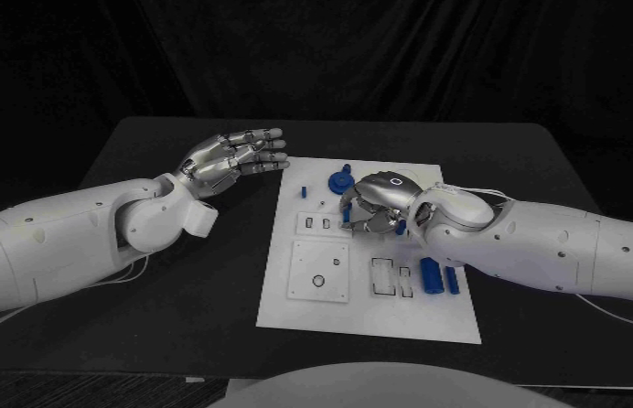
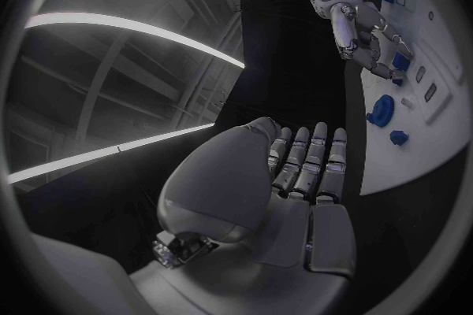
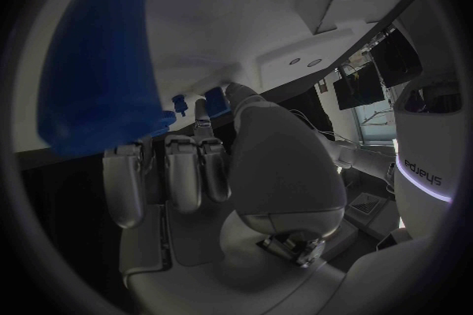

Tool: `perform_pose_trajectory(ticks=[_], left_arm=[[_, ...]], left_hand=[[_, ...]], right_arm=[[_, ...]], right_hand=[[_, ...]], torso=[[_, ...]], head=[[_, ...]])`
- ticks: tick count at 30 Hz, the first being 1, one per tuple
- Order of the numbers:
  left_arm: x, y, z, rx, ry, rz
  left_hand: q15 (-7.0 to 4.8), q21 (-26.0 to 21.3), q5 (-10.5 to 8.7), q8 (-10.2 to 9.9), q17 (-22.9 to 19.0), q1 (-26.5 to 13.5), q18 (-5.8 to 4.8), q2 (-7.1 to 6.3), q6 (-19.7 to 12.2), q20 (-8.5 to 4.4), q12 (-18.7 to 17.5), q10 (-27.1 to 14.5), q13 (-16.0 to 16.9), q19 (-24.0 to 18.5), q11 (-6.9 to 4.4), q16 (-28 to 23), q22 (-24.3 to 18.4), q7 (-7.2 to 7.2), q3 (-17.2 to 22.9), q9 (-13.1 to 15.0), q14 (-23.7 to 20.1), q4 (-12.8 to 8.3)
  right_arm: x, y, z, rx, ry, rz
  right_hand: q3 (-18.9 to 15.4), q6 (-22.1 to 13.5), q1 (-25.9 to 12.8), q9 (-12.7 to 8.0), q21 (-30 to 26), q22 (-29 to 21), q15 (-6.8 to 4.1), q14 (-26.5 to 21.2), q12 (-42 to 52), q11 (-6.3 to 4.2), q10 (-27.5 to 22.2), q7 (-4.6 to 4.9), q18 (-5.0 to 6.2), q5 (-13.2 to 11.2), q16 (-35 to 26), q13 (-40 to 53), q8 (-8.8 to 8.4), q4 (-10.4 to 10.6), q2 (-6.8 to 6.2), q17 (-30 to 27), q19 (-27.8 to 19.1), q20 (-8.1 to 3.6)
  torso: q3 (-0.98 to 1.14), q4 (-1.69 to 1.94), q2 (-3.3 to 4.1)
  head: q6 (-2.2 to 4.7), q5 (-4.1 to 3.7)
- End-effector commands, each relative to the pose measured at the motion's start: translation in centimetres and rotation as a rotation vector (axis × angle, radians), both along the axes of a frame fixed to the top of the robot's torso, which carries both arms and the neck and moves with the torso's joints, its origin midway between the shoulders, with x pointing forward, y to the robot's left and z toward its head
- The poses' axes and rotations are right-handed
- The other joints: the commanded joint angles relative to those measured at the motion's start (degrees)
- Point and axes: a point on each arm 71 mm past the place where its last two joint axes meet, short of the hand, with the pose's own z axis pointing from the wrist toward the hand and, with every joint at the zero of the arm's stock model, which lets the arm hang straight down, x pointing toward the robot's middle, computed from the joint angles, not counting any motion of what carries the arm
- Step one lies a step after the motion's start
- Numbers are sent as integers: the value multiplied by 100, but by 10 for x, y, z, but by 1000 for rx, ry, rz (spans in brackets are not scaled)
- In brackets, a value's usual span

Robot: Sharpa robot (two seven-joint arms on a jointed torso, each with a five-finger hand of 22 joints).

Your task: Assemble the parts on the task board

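the white rectangular task board (image 1: 396, 321) lies flat in the middle of the black counter (image 1: 158, 335), its long side running away from the robot. small blue plastic parts sit on it: a round blue part (image 1: 340, 183) near the far edge, a thin blue peg (image 1: 304, 191) just left of it, and two long blue bars (image 1: 439, 277) lying side by side near the board's right edge, close to the right forearm. dark outlined slots and a raised white square plate with an oval hole (image 1: 321, 269) fill the near-left part of the board.

the right hand (image 1: 373, 204) is low over the board's far middle, palm down, fingers curled downward toward the surface, with a bit of blue (image 1: 400, 228) showing at its fingertips. i cannot tell whether it is actually pinching that piece or just touching the board. in the right wrist view a large blue shape (image 3: 98, 63) looms close to the camera, and the fingers (image 3: 182, 169) reach toward the white board with small blue parts (image 3: 214, 101) just past their tips.

the left hand (image 1: 235, 162) hovers above the counter just left of the board's far-left corner, fingers extended and apart, holding nothing. the left wrist view shows the same open palm (image 2: 296, 173), with the board (image 2: 433, 134) beside it.
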Motion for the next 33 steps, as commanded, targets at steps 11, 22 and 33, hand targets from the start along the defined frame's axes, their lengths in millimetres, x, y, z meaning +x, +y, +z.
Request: perform_pose_trajectory(ticks=[11,22,33], left_arm=[[-1,-1,0,-14,1,-10],[0,-1,-1,-11,3,-8],[0,0,-1,-7,4,-3]], left_hand=[[4,-25,-20,13,-7,-10,-12,-55,25,6,20,-53,4,-58,-10,15,-9,237,34,6,-34,5],[4,-25,-20,13,-7,-10,-12,-55,25,6,20,-53,4,-58,-10,15,-9,237,34,6,-34,5],[-1,-31,-27,11,-7,-15,-6,-60,17,5,20,-64,3,-68,-16,15,-12,238,47,5,-43,3]], right_arm=[[-1,1,-2,-8,3,17],[-2,-1,2,26,-33,23],[-8,-9,28,138,-171,55]], right_hand=[[-109,-62,-79,-92,16,1509,24,611,15,3,598,7,-91,-429,15,1509,-132,73,-18,1510,587,30],[-162,-656,7,-419,16,1509,-8,611,15,-36,598,-33,-91,-495,15,1509,-605,142,-56,1510,587,3],[-232,-928,-73,-684,16,1509,-82,611,15,-119,598,-123,-91,-743,15,1509,-797,191,-107,1510,587,-66]], torso=[[-1,-1,-1],[-3,1,-1],[1,-2,0]], head=[[-17,-5],[-27,4],[-31,16]])
